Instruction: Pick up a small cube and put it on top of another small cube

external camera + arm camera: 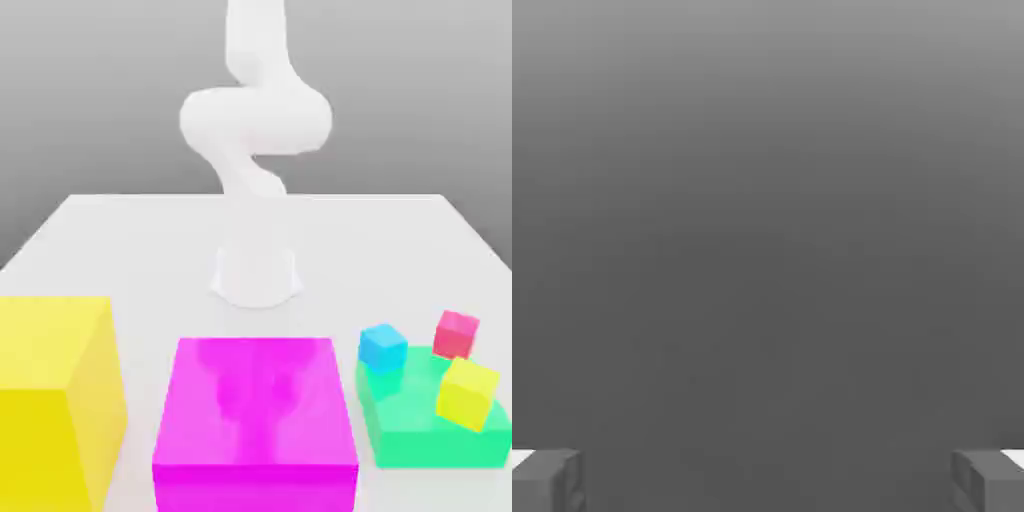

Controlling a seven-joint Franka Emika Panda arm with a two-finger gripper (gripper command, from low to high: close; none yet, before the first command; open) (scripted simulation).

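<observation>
On the white worktop (90,230) the arm (255,130) rose from its round base at the far middle, its upper part bending out of the exterior view's top edge. Nearest the camera stood a big yellow block (55,400) at the exterior view's left and a big magenta block (255,420) in the middle. At the exterior view's right lay a flat green slab (420,435). Three small cubes sat on or at it: a blue cube (383,346) at its far left corner, a red cube (456,334) just behind its far edge, and a yellow cube (467,393) tilted on its right part. All three stood apart from one another, none stacked. From the hand view the fingers (547,480) stood spread wide and released, grasping nothing, with only plain grey between them
</observation>
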